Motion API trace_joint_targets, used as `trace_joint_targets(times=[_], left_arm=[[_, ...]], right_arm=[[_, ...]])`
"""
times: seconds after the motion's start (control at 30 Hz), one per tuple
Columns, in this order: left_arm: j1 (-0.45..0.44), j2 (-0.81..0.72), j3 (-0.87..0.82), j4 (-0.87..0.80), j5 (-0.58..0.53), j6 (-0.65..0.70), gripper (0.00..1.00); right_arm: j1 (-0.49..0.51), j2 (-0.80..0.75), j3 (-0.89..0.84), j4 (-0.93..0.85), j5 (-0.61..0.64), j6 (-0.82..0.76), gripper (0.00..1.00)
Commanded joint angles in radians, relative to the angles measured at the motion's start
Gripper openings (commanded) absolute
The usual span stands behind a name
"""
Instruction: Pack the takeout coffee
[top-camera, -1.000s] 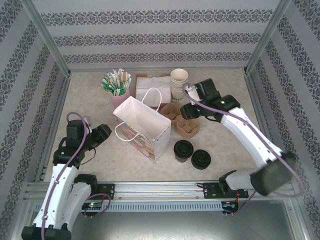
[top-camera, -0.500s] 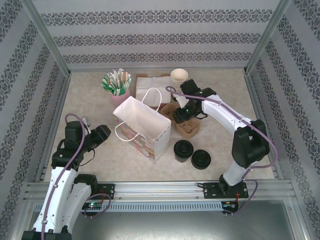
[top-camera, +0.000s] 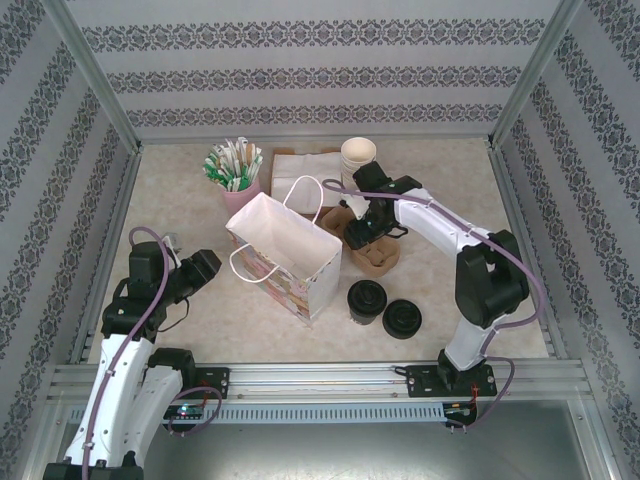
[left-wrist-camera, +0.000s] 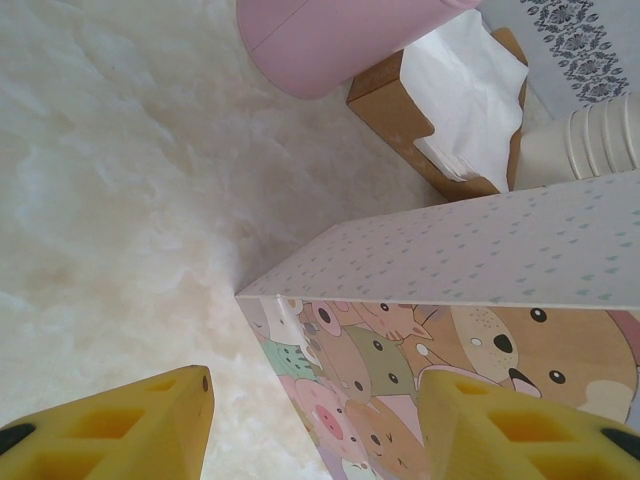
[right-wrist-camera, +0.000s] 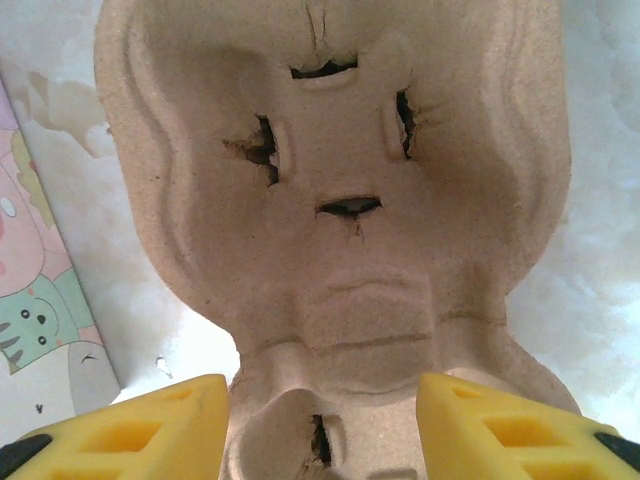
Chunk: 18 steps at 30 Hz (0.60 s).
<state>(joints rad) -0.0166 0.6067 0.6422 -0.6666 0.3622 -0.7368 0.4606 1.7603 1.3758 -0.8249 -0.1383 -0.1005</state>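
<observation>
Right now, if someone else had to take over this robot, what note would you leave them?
Left gripper: open, holding nothing, facing the paper bag.
Right gripper: open, holding nothing, just above the pulp cup carrier.
Takeout coffee: lidded, on the table in front of the bag, beside the loose black lids.
Done: nothing packed yet.
Left: pick up the coffee and pack it.

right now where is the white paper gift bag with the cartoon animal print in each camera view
top external: the white paper gift bag with cartoon animal print stands left of centre, mouth open upward, left of the brown moulded-pulp cup carrier.
left wrist: lower right, dotted side above the animal panel.
right wrist: a strip at the left edge, beside the carrier.
shared landmark: the cream mottled tabletop under the bag.
</observation>
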Motion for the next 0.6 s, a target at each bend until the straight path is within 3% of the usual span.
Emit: trace_joint_targets(times=[0.0,0.43,0.57], left_arm=[[0.007,-0.002,0.033,-0.024,-0.009,0.020,0.57],[0.007,-0.003,0.040,-0.033,-0.011,0.021,0.57],[0.008,-0.004,0.043,-0.036,-0.012,0.021,0.57]], right_arm=[[-0.001,0.025,0.025,0.006,0.022,-0.027,0.53],[-0.011,0.032,0.038,0.007,0.066,-0.045,0.54],[-0.026,-0.003,0.037,0.016,0.028,-0.036,0.54]])
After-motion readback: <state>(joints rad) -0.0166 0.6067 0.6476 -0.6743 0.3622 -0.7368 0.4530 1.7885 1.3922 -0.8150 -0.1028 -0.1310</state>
